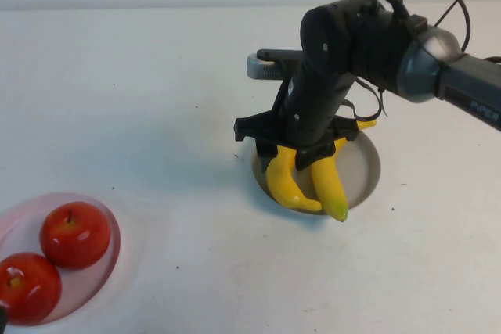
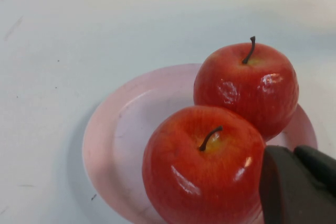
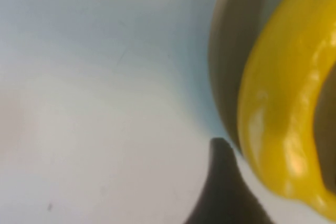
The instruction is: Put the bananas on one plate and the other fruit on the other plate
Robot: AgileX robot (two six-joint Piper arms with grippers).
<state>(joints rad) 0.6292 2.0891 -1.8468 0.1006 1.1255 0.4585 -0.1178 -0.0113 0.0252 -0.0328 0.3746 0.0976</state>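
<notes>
Both bananas [image 1: 309, 181] on grey plate [image 1: 366, 168], side by side, long axes running front-back, right one's green tip toward robot. Right end effector [image 1: 301, 158] right over them, jaws apart, gripping nothing. Apples [image 1: 74, 234] on pink plate [image 1: 109, 228]. Left end effector [image 2: 296, 187] beside near apple, jaws together.

— anything readable from where you are?

— only one bit: white letters on my right arm [image 1: 470, 95], up and off to the right of my right gripper [image 1: 301, 154]. they run off the edge of the high view, and i make out something like "pip".

— on the fruit or plates?

— no lettering there.
</notes>
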